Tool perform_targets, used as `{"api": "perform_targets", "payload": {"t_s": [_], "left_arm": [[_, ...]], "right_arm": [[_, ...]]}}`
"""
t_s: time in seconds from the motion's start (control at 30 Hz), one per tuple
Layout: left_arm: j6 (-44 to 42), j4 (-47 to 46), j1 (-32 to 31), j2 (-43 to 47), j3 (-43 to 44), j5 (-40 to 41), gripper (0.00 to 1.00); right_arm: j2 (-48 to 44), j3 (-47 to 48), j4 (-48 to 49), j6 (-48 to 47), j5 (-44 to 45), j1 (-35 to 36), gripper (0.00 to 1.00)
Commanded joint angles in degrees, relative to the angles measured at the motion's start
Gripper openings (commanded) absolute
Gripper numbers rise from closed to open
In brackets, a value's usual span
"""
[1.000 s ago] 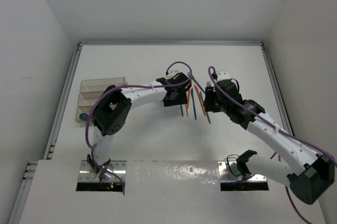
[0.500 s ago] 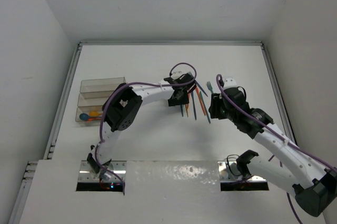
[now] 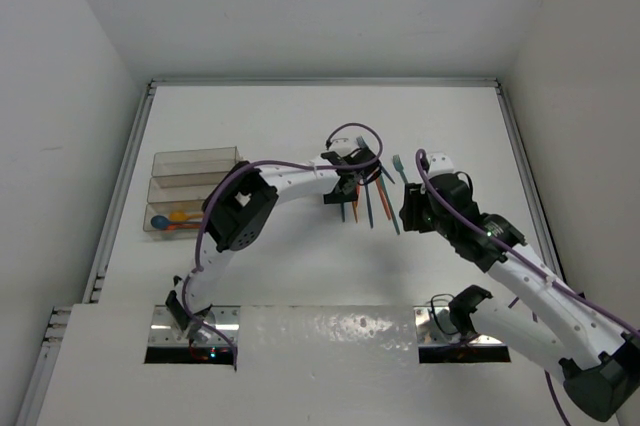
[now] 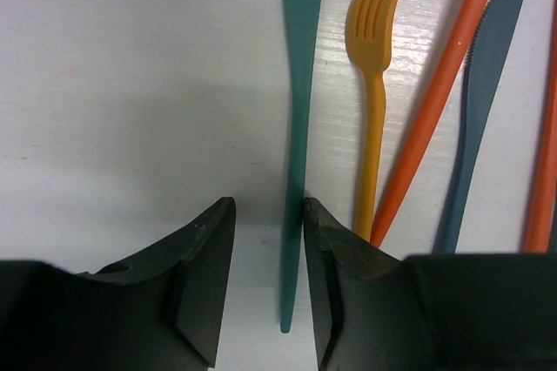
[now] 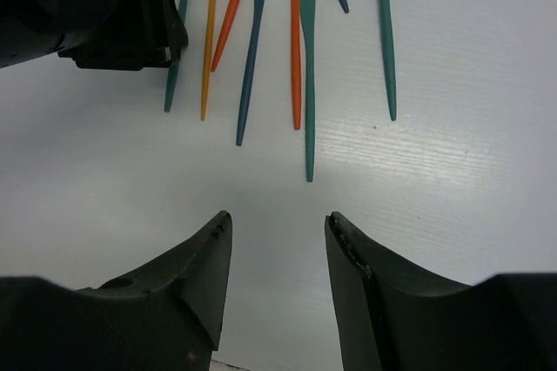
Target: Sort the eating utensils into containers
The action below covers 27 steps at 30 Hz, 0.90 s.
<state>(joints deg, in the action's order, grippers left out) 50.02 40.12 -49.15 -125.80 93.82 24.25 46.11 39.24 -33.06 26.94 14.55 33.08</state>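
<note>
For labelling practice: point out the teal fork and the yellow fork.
teal fork (image 5: 385,40), right wrist view, mid-handle.
yellow fork (image 4: 374,97), left wrist view, neck below the tines.

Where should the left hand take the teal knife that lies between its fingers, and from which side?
Grip the teal knife on its slim handle, coming straight down from above. It lies flat, lengthwise between the open fingers of the left hand, so they can close across its narrow width. The yellow fork lies close beside it, leaving little room for that finger.
</note>
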Motion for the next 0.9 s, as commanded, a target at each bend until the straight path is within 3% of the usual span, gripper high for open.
{"api": "perform_targets", "payload": {"t_s": [0.0, 0.33, 0.53, 0.87], "left_arm": [[1.48, 6.46, -1.57, -5.6, -4.08, -2.63, 0.34], [-1.5, 7.34, -1.22, -4.54, -7.25, -2.71, 0.0], [-0.28, 5.42, 1.59, 1.42, -11.11, -3.42, 0.0], [6.75, 6.02, 9.5, 23.48, -9.97, 0.18, 0.0]], "right_arm": [[-0.84, -0.75, 1.68, -0.92, 0.13, -0.21, 0.47], [-0.93, -0.84, 2.21, -0.84, -1.54, -0.12, 0.47], [-1.11, -0.4, 1.51, -0.92, -1.36, -0.3, 0.47], [-0.58, 0.83, 1.33, -0.66, -1.8, -0.21, 0.47]]}}
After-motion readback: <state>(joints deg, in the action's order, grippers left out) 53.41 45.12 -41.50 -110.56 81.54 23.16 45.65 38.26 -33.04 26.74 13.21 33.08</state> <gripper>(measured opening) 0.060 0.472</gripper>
